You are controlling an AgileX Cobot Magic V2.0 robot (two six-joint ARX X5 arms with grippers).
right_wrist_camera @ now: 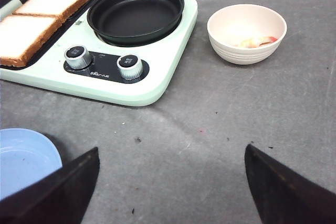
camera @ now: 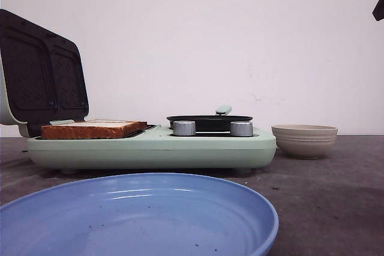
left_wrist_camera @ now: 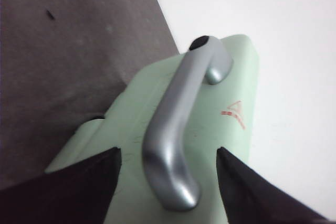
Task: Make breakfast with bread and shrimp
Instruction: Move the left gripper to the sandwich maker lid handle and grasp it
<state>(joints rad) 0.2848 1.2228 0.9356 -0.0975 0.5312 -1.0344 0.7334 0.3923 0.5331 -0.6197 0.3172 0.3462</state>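
Already the bread (right_wrist_camera: 39, 22) is lying in the open press at upper left; your left gripper (left_wrist_camera: 168, 153), fingers spread, is straddling the lid handle (left_wrist_camera: 181, 124), probably to shut it; your right gripper (right_wrist_camera: 170, 174) is hanging open; shrimp (right_wrist_camera: 257, 42) are sitting in the bowl (right_wrist_camera: 247, 32), upper right.
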